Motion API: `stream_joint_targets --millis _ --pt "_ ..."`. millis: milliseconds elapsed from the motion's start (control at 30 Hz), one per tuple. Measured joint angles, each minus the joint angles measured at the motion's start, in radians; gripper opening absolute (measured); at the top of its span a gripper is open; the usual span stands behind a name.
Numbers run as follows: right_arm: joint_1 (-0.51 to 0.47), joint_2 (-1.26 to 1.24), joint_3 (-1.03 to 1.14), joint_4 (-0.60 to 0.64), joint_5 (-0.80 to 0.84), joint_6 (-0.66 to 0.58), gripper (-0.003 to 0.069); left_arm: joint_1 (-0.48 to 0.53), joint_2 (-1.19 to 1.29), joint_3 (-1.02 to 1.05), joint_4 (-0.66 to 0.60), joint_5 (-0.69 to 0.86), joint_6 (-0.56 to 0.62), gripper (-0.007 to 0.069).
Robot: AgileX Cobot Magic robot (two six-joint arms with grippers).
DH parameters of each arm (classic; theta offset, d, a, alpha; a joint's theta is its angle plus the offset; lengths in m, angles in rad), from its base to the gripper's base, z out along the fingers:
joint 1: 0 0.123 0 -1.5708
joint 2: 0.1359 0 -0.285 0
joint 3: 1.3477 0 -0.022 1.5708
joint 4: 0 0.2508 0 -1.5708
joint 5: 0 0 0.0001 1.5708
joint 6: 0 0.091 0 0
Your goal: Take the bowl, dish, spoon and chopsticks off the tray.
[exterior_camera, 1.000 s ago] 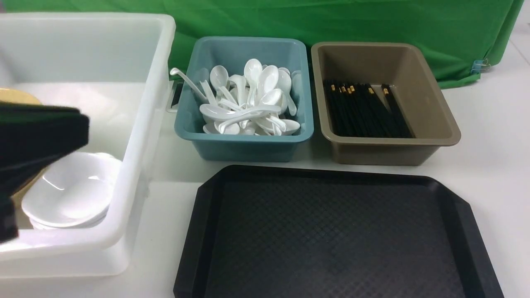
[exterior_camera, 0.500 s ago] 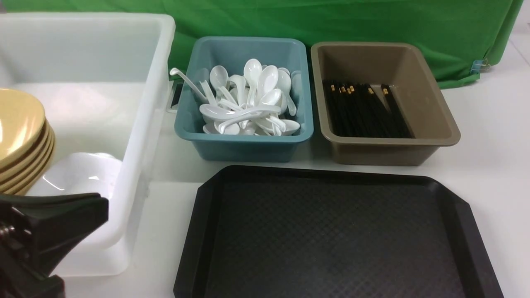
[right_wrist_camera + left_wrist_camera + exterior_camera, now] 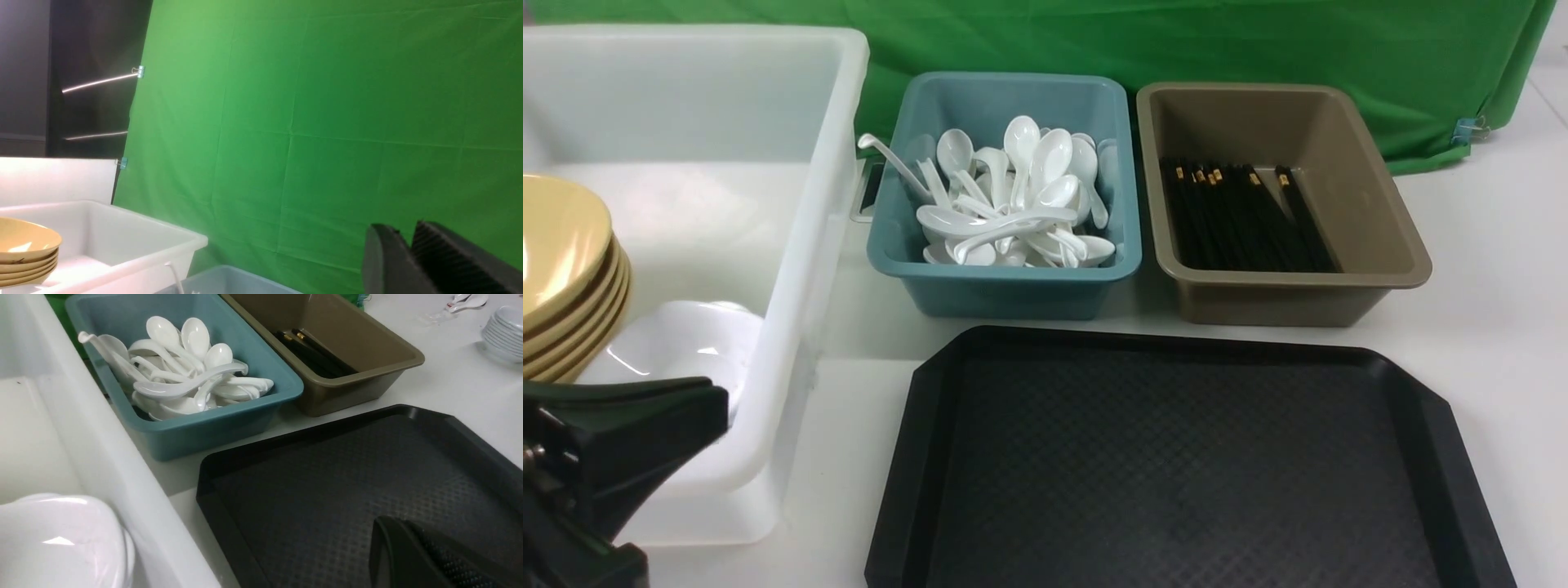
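Observation:
The black tray (image 3: 1176, 457) lies bare in front, and shows in the left wrist view (image 3: 327, 490). A stack of mustard-yellow bowls (image 3: 564, 253) sits in the white bin (image 3: 792, 269), also in the right wrist view (image 3: 24, 245). White dishes (image 3: 678, 351) lie beside them. Spoons (image 3: 1013, 204) fill the teal bin (image 3: 1005, 282). Chopsticks (image 3: 1241, 216) lie in the brown bin (image 3: 1290, 286). My left gripper (image 3: 715, 404) is shut and empty at the white bin's near corner, left of the tray (image 3: 388, 524). My right gripper (image 3: 404, 232) is part open and empty, raised, facing the green cloth.
A green backdrop (image 3: 1176, 49) hangs behind the bins. In the left wrist view a stack of white dishes (image 3: 504, 332) and loose spoons (image 3: 466, 301) sit on the white table beyond the brown bin.
My left gripper has come down and back from over the white bin to its near corner, uncovering the yellow bowls. It has barely moved in the last half second.

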Motion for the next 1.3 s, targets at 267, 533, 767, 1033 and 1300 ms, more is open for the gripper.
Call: stream_joint_targets --millis 267,533,767,1033,1300 --pt "0.000 0.000 0.000 -0.001 0.000 0.000 0.0117 0.000 0.000 0.000 0.040 -0.003 0.002 -0.0006" --pt "0.000 0.000 0.000 -0.002 0.000 0.000 0.0132 0.000 -0.110 0.091 0.262 -0.170 -0.168 -0.0006" --pt "0.000 0.000 0.000 -0.002 0.000 0.000 0.0149 0.104 -0.350 0.386 0.420 -0.383 -0.284 -0.0005" --pt "0.000 0.000 0.000 -0.002 0.000 0.000 0.0161 0.305 -0.507 0.585 0.423 -0.371 -0.298 -0.0006" --pt "0.000 0.000 0.000 -0.002 0.003 0.001 0.0176 0.309 -0.509 0.606 0.428 -0.346 -0.299 -0.0005"
